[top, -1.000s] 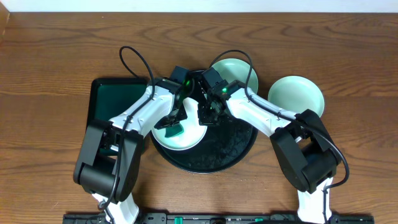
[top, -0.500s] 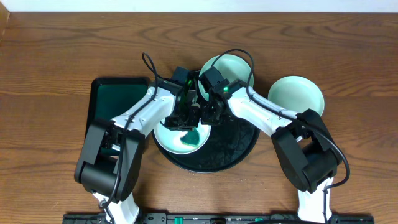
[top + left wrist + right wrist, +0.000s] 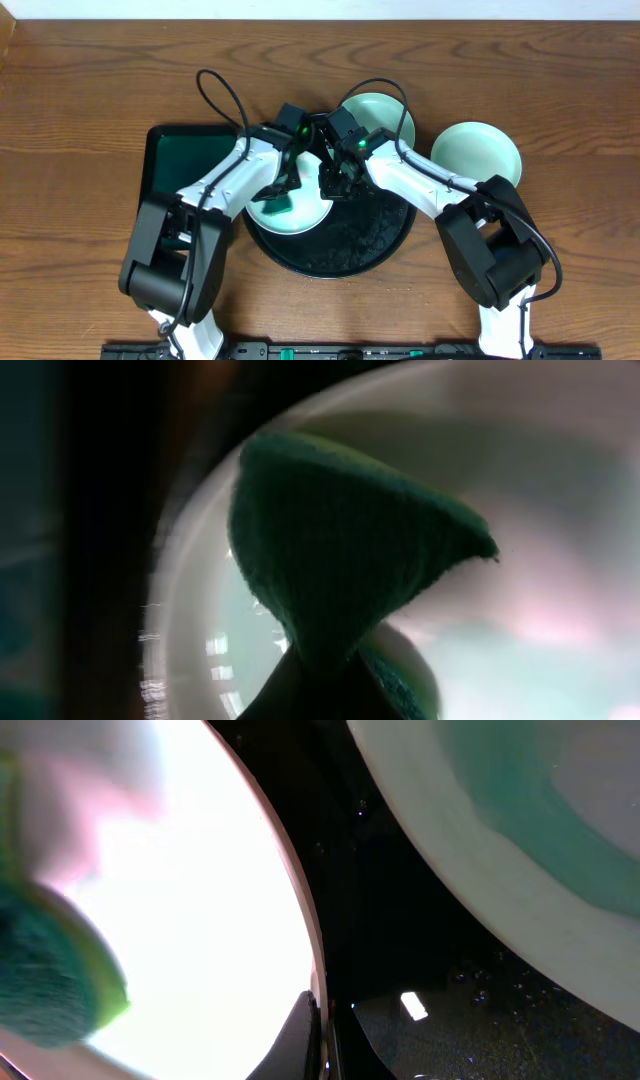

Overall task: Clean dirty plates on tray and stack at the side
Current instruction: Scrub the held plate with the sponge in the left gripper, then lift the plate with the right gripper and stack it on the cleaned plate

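The front plate (image 3: 305, 218) lies flat and hollow side up on the left front part of the tray (image 3: 370, 238). It is round, so it has no long axis and no heading. There are three plates in all, alike in shape, smooth, glossy and pale mint-white. The back plate (image 3: 385, 115) sits at the tray's far edge, partly hidden by the arms. The side plate (image 3: 480, 155) rests off the tray, on the table (image 3: 80, 120) to the right.

In the right wrist view the front plate (image 3: 200, 900) glares white, and the back plate (image 3: 520, 870) shows a broad teal smear inside. The strip of tray (image 3: 400, 950) between the two plates is black, wet-looking and speckled.

One sponge (image 3: 272, 208) presses on the front plate's left half. It is green with a coarse, fibrous face. In the left wrist view the sponge (image 3: 340, 550) is folded into a wedge, narrow at the fingers and flaring away from them over the plate's pale surface (image 3: 560, 480).

The left gripper (image 3: 280, 196) is clenched on the sponge. The right gripper (image 3: 330, 188) is closed tight at the front plate's right rim. In its own view the fingertips (image 3: 320, 1035) meet right on that edge and appear to pinch it.

The tray is large and round with a raised rim. A second, rectangular tray (image 3: 170, 165), black with a green inside, lies on the wood-grain table to the left.
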Motion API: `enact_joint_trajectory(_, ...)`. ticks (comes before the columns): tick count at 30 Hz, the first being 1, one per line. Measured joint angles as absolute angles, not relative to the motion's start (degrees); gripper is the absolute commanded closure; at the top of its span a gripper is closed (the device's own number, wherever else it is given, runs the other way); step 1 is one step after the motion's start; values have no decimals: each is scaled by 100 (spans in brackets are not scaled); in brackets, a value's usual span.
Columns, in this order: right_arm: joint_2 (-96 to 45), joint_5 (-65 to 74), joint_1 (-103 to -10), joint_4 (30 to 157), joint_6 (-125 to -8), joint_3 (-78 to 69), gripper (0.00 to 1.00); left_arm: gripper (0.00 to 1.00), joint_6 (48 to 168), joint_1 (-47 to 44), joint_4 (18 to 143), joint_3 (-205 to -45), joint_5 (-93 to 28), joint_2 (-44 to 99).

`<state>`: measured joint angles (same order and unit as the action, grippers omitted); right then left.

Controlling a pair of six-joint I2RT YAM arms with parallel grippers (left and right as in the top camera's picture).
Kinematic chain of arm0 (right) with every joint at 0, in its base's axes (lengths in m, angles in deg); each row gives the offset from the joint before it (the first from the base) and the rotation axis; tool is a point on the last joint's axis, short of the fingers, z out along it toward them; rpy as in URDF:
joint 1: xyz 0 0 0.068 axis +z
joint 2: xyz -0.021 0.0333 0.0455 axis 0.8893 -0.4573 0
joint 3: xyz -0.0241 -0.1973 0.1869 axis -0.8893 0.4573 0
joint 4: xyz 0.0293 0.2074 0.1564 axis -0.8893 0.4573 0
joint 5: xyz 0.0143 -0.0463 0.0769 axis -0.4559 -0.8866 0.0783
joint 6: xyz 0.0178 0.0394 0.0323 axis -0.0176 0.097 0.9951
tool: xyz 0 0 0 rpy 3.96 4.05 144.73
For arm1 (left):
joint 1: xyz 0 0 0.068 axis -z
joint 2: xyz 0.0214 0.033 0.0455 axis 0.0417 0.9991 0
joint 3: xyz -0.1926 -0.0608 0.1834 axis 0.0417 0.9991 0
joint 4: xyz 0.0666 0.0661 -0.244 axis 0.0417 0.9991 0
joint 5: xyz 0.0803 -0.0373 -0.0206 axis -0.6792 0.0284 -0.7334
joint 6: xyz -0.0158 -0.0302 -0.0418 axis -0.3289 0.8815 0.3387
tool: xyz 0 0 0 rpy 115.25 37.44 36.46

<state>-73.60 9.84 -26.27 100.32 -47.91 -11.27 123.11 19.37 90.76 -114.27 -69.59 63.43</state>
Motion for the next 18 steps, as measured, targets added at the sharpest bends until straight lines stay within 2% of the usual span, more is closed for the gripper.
enact_joint_trajectory(5, -7360, 982, -2627, 10032, -4791, -1129, 99, 93, 12339, 1910, 9658, -11689, -7112, 6409)
enact_joint_trajectory(10, -7360, 982, -2627, 10034, -4795, -1131, 99, 93, 12208, 1908, 10204, -12061, -6509, 6424)
enact_joint_trajectory(18, -7360, 1062, -2630, 10474, -5267, -1330, 99, 93, 11705, 1681, 11356, -13593, -6004, 6118)
